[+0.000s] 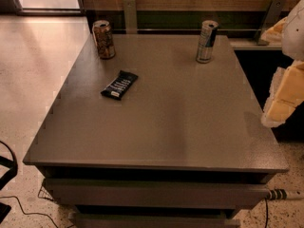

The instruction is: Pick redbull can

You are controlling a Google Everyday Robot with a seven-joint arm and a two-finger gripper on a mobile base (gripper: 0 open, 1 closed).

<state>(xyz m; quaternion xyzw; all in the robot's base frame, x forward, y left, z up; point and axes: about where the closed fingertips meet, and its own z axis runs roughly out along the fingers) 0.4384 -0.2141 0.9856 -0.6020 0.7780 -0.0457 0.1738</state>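
The redbull can (pixel 207 41) is slim, silver and dark blue, and stands upright near the far right edge of the grey table (pixel 171 122). My gripper (pixel 281 101), white with pale yellow padding, hangs at the right edge of the view, above the table's right side. It is well to the right of the can and nearer to the camera, apart from it and holding nothing that I can see.
A wider brownish-orange patterned can (pixel 103 39) stands upright at the table's far left corner. A black snack packet (pixel 119 84) lies flat left of centre. A wall with metal brackets (pixel 129 14) runs behind the table. Cables (pixel 285 194) lie on the floor.
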